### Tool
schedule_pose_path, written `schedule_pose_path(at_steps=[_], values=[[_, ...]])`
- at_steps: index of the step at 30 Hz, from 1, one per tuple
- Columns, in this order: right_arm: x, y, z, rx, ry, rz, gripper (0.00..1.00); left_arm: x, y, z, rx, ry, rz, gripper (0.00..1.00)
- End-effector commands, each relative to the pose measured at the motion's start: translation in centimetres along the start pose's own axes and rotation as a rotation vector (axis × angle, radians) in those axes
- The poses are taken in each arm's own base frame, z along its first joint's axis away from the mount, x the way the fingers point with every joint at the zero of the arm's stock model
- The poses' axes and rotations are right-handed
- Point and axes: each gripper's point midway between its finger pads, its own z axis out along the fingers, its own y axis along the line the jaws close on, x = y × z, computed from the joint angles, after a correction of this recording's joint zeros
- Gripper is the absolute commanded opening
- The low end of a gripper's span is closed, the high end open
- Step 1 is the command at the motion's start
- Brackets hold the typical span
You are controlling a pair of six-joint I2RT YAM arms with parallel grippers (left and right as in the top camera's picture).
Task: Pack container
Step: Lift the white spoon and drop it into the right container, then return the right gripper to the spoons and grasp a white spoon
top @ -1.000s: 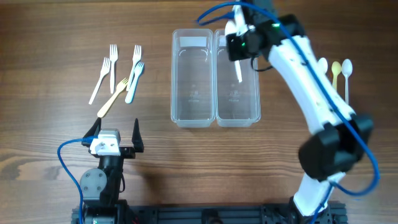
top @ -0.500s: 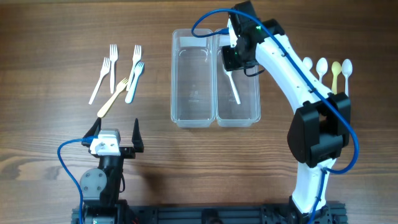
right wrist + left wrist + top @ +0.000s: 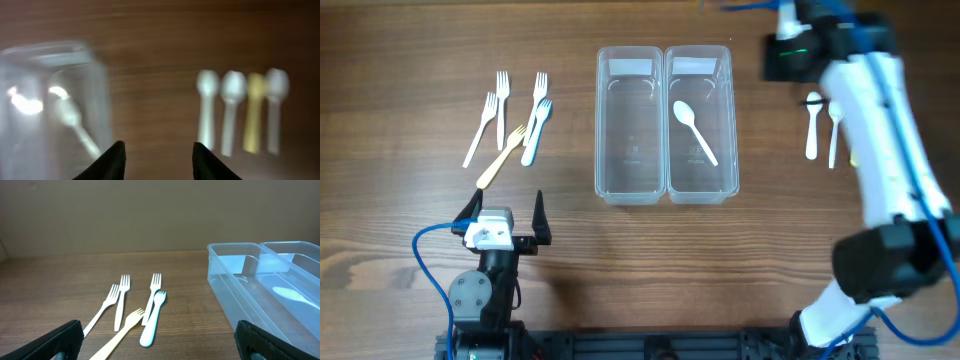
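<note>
Two clear containers stand side by side mid-table, the left one (image 3: 630, 125) empty. The right one (image 3: 700, 150) holds a white spoon (image 3: 694, 130) lying loose on its floor. My right gripper (image 3: 784, 60) hovers past that container's far right corner, over bare wood, open and empty (image 3: 159, 150). Its blurred view shows several spoons (image 3: 232, 115) ahead to the right and the container (image 3: 50, 100) to the left. Several forks (image 3: 510, 125) lie on the left. My left gripper (image 3: 510, 215) is held well above the table near the front edge, wide open and empty (image 3: 160, 342), facing the forks (image 3: 150, 305).
Two white spoons (image 3: 812, 125) show beside my right arm in the overhead view; the arm covers the others. The right arm's base (image 3: 840, 300) stands at the front right, the left arm's base (image 3: 480, 295) at the front left.
My right gripper has let the white spoon go into the right container, opened, and swung out to the right toward the row of spoons. The left arm has not moved.
</note>
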Motion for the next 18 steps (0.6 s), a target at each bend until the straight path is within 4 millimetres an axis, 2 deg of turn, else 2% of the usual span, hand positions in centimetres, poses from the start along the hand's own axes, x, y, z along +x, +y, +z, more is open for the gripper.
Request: schedule_pose_path(at_steps=[1, 3, 7, 11, 18], values=[[1.0, -5.4, 1.8, 0.106, 0.063, 0.015, 0.4, 0.2, 0.0, 0.0, 0.005, 0.0, 0.022, 1.0], [1.8, -7.3, 2.9, 0.126, 0.095, 0.04, 0.39, 0.2, 0.0, 0.0, 0.005, 0.0, 0.022, 1.0], [3.1, -9.6, 5.6, 0.149, 0.131, 0.072, 0.39, 0.2, 0.0, 0.0, 0.005, 0.0, 0.022, 1.0], [4.1, -10.4, 8.7, 0.156, 0.151, 0.057, 0.4, 0.2, 0.0, 0.0, 0.005, 0.0, 0.022, 1.0], [6.2, -10.4, 13.6, 0.164, 0.231, 0.059, 0.39, 0.2, 0.0, 0.0, 0.005, 0.0, 0.022, 1.0]])
